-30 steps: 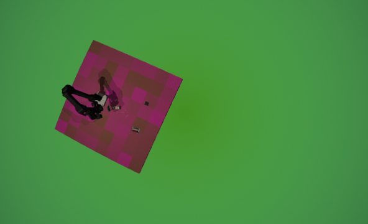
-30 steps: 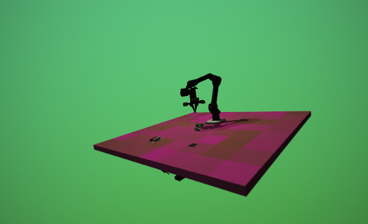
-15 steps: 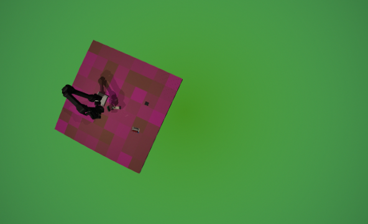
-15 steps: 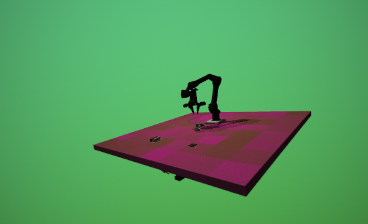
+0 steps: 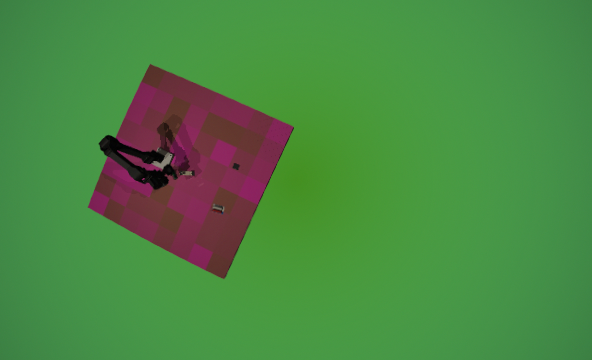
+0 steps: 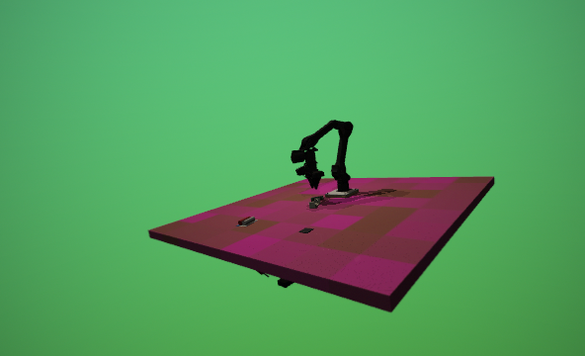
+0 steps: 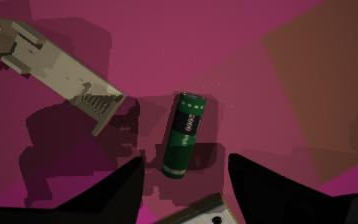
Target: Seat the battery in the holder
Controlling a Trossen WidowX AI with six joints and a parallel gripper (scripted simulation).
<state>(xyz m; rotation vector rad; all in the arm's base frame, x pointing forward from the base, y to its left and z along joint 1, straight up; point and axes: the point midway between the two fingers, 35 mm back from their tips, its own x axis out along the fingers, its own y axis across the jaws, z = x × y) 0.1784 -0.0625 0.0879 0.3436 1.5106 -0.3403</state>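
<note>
A green battery (image 7: 184, 135) lies loose on the magenta table, outside the holder. The beige holder (image 7: 55, 75) (image 5: 187, 173) (image 6: 315, 204) lies at the upper left of the wrist view, with its spring (image 7: 94, 102) at the end nearest the battery. A gap separates the two. My gripper (image 7: 186, 163) (image 6: 315, 185) is open and empty. It hangs above the table with its two black fingers on either side of the battery's near end, and does not touch it.
The arm's white base plate (image 7: 200, 212) (image 6: 342, 193) lies just behind the fingers. A small red and silver cylinder (image 5: 218, 208) (image 6: 246, 221) and a small black square (image 5: 236, 166) (image 6: 306, 230) lie farther out on the checkered table (image 5: 226, 250).
</note>
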